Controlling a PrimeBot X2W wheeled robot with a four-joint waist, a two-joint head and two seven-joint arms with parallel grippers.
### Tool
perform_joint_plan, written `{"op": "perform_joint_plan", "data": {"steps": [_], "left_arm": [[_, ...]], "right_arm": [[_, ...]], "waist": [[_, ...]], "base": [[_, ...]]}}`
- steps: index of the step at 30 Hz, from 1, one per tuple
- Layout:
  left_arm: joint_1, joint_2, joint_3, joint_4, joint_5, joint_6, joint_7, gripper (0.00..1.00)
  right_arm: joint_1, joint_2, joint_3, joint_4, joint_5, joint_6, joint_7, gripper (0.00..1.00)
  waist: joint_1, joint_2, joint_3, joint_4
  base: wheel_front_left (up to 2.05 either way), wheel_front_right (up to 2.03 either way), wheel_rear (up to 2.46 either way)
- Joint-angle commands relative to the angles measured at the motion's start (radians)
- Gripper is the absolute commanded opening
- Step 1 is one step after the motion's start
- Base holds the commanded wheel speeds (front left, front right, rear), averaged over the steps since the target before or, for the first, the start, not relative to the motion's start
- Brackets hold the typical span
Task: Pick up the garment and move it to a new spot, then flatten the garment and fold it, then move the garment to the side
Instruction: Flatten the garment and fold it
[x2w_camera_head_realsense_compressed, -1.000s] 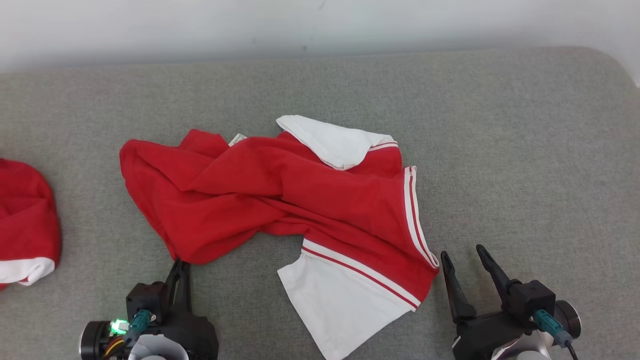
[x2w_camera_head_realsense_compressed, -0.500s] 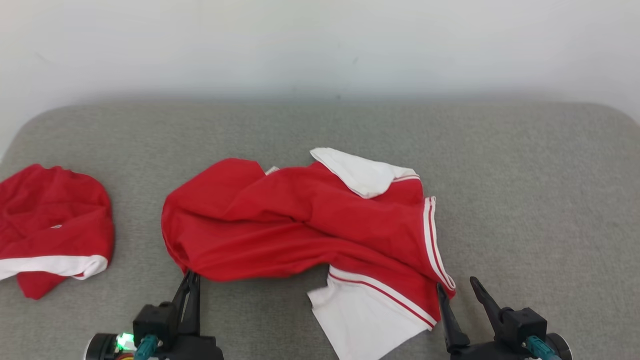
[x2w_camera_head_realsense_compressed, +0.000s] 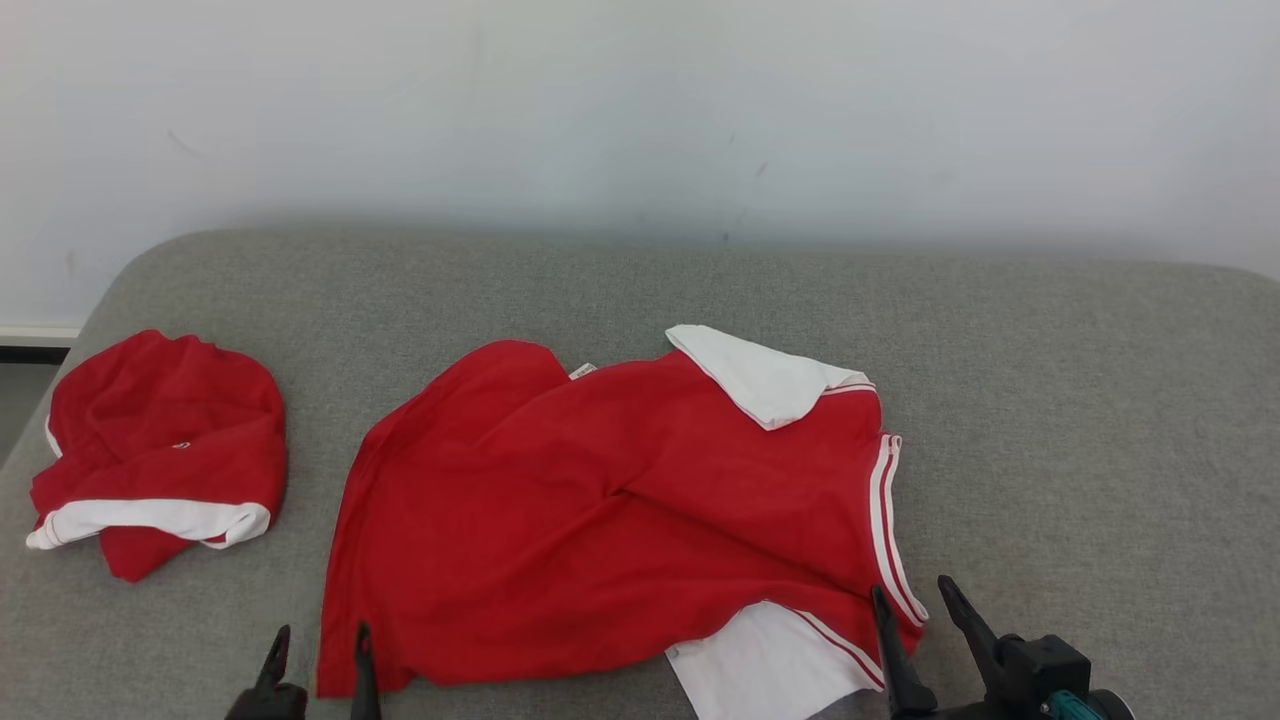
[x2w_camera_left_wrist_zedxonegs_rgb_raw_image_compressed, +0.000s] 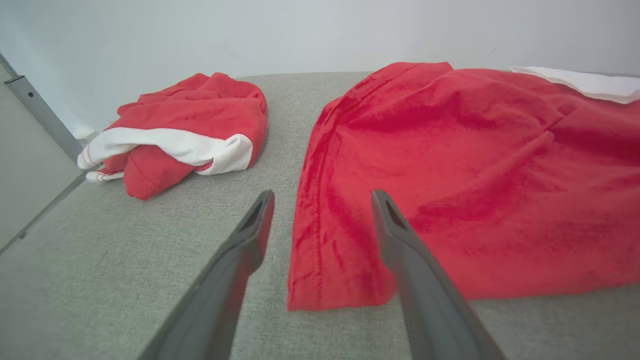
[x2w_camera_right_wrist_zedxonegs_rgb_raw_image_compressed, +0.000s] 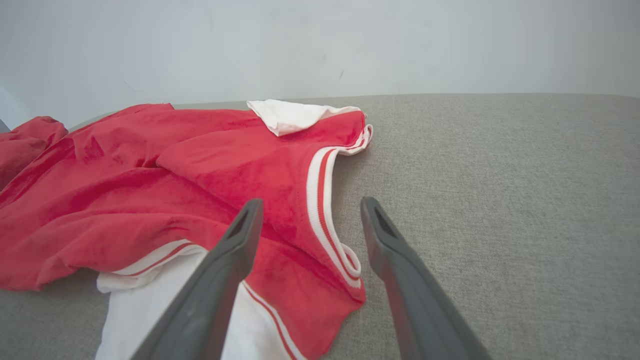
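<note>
At the far left of the cushion (x2w_camera_head_realsense_compressed: 1100, 420) lies a red bundle (x2w_camera_head_realsense_compressed: 160, 440) with a white band. I think it sits near the edge so it stays out of the way.

Next comes the left gripper (x2w_camera_head_realsense_compressed: 322, 632). Its two fingers are apart and hold nothing. The near left corner of the shirt (x2w_camera_head_realsense_compressed: 600, 520) lies flat on the cushion between them. I think the gripper has just let go of that corner.

The shirt is in the middle of the cushion, well apart from the bundle. It is spread out but has bumps and folds. It looks like it was put there because there is room all round to make it flat. The far white part (x2w_camera_head_realsense_compressed: 765, 380) is turned over on top of the red. The near white part (x2w_camera_head_realsense_compressed: 760, 670) pokes out from under the red.

The right gripper (x2w_camera_head_realsense_compressed: 910, 588) is at the near right corner, by the striped edge. Its fingers are apart too, and hold nothing.

I count two red clothes, two grippers, four fingers, two white parts on the shirt and one cushion
</note>
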Motion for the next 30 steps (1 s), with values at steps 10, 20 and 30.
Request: {"op": "perform_joint_plan", "data": {"steps": [10, 20, 30], "left_arm": [[-0.025, 0.015, 0.045, 0.000, -0.013, 0.012, -0.003, 1.00], [-0.060, -0.006, 0.004, -0.019, -0.015, 0.004, -0.003, 1.00], [-0.079, -0.013, -0.041, -0.037, -0.034, 0.011, -0.003, 1.00]], "right_arm": [[-0.010, 0.002, 0.000, -0.008, 0.000, -0.002, 0.000, 1.00], [-0.031, -0.010, 0.007, -0.015, 0.005, -0.002, 0.000, 1.00], [-0.065, -0.024, 0.030, 0.008, 0.013, -0.002, 0.000, 0.96]], "waist": [[0.0001, 0.0001, 0.021, -0.013], [0.0001, 0.0001, 0.077, -0.040], [0.0001, 0.0001, 0.111, -0.018]], "base": [[0.00, 0.00, 0.00], [0.00, 0.00, 0.00], [0.00, 0.00, 0.00]]}}
